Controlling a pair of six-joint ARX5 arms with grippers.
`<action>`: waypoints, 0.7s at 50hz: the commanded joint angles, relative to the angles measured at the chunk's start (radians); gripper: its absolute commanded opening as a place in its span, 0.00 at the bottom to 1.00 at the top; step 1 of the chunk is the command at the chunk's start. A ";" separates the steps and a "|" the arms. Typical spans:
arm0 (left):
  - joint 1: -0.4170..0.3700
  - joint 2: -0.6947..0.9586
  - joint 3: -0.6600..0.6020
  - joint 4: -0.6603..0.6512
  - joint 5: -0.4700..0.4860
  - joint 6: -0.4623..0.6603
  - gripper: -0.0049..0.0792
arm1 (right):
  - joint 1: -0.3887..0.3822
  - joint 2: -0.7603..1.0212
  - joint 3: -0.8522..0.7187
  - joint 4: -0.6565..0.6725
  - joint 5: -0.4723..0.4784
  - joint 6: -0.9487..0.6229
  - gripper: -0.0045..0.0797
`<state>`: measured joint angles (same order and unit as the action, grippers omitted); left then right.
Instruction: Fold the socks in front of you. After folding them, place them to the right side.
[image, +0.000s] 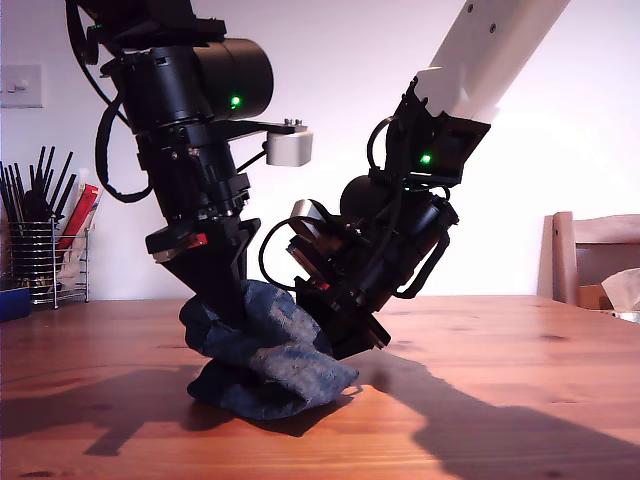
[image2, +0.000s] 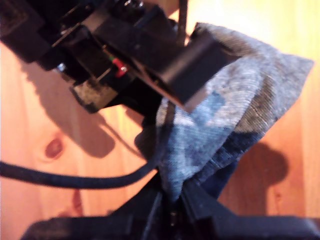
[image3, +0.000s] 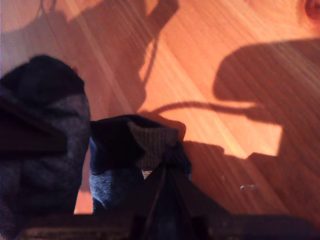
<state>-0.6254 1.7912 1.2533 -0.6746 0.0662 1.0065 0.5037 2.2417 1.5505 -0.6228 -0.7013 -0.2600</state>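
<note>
The socks are a crumpled blue-grey bundle with dark parts, resting on the wooden table near the middle of the exterior view. My first gripper comes in from the exterior view's right and is shut on the socks; the fabric is pinched at its jaws. My second gripper comes down from the exterior view's left and is shut on the socks, with cloth bunched at its tips. One of its fingers presses the fabric in the first wrist view.
A wire rack of utensils and a blue container stand at the exterior view's left edge. A wooden chair and a white tissue sit at the exterior view's right. Arm shadows fall across the tabletop.
</note>
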 joint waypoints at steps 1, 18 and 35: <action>0.003 0.037 -0.010 -0.004 0.033 0.007 0.03 | 0.006 0.052 -0.033 -0.014 0.054 -0.010 0.04; -0.022 0.045 -0.010 -0.039 0.128 0.006 0.03 | 0.007 0.052 -0.033 -0.005 0.092 -0.025 0.04; -0.030 0.069 -0.010 -0.002 0.136 -0.003 0.03 | 0.007 0.052 -0.033 -0.026 0.092 -0.034 0.04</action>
<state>-0.6548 1.8194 1.2533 -0.6830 0.1947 1.0042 0.5068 2.2330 1.5551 -0.6308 -0.6556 -0.2825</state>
